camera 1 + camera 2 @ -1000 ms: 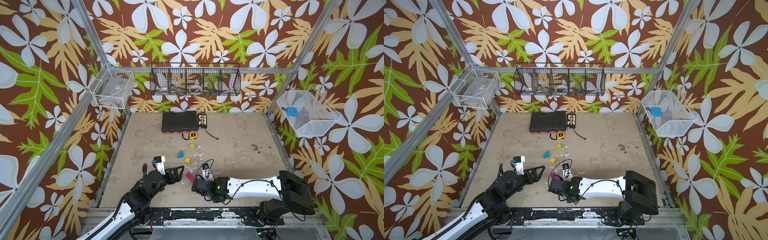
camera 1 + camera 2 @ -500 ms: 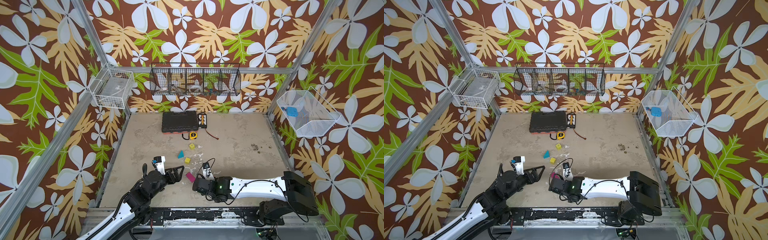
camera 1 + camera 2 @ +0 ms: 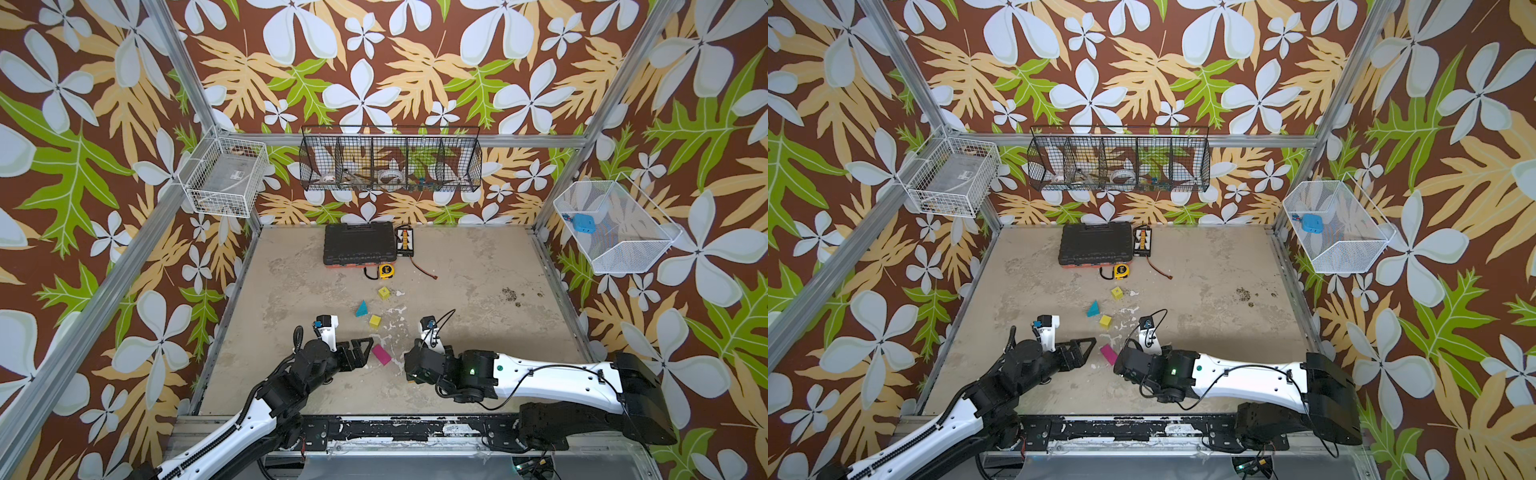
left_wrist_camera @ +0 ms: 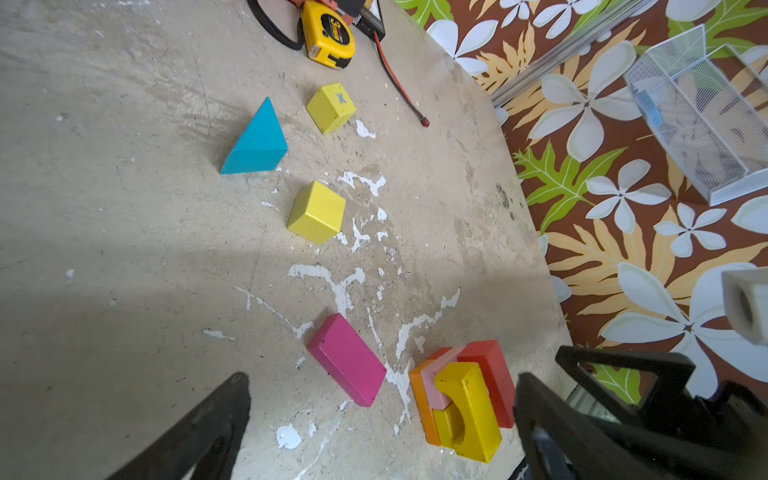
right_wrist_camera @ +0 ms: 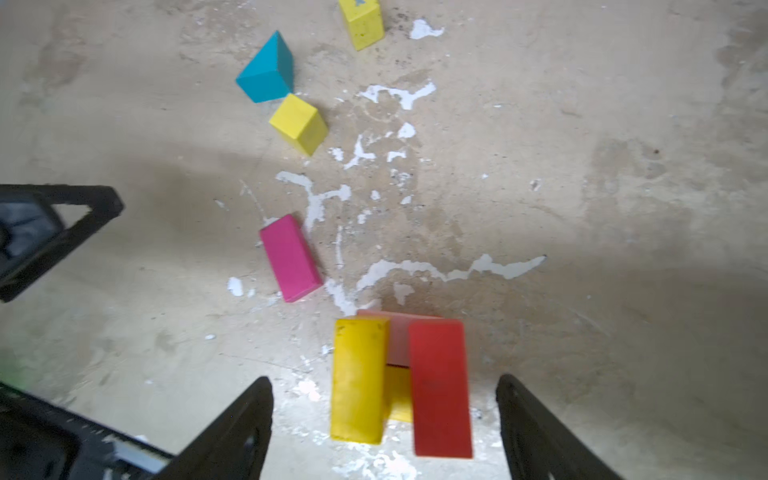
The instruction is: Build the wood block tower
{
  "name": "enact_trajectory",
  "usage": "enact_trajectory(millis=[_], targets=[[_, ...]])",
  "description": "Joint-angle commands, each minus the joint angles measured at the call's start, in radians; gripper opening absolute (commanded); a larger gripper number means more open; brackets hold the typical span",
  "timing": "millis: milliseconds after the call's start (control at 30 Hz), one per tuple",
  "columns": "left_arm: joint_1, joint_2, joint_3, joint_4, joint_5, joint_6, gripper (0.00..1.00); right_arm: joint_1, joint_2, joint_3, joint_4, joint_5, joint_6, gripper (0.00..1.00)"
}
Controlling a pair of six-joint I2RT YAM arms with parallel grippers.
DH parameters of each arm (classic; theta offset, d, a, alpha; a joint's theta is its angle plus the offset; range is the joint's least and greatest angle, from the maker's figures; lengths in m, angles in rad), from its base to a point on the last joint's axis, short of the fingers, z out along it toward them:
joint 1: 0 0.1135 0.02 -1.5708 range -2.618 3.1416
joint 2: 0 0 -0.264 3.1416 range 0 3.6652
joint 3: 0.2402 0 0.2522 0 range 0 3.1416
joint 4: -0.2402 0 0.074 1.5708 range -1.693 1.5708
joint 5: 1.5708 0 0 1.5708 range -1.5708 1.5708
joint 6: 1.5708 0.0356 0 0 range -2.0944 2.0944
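In both top views a magenta brick (image 3: 381,354) (image 3: 1108,354) lies between the arms. The left wrist view shows the left gripper (image 4: 382,376) spread wide and empty, the tower (image 4: 465,399) beside one finger. The right wrist view shows the right gripper (image 5: 384,379) parted astride the tower (image 5: 440,386), touching nothing.

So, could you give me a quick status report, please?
Left gripper open, right gripper open at the tower. Magenta brick, teal wedge, yellow cubes loose. Nothing blocking.
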Motion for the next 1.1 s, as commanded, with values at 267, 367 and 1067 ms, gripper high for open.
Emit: enact_trajectory(millis=[267,367,1067], targets=[[0.0,0.029,-0.015,0.083,0.018,-0.008,1.0,-0.025,0.023,-0.065,0.132,-0.107,-0.091,0.99],[0.0,0.015,-0.014,0.074,0.008,-0.008,1.0,-0.025,0.066,-0.044,0.13,-0.114,-0.094,1.0],[0.0,0.01,0.0,0.049,-0.012,-0.011,1.0,-0.025,0.16,-0.023,0.099,-0.092,-0.045,0.85]])
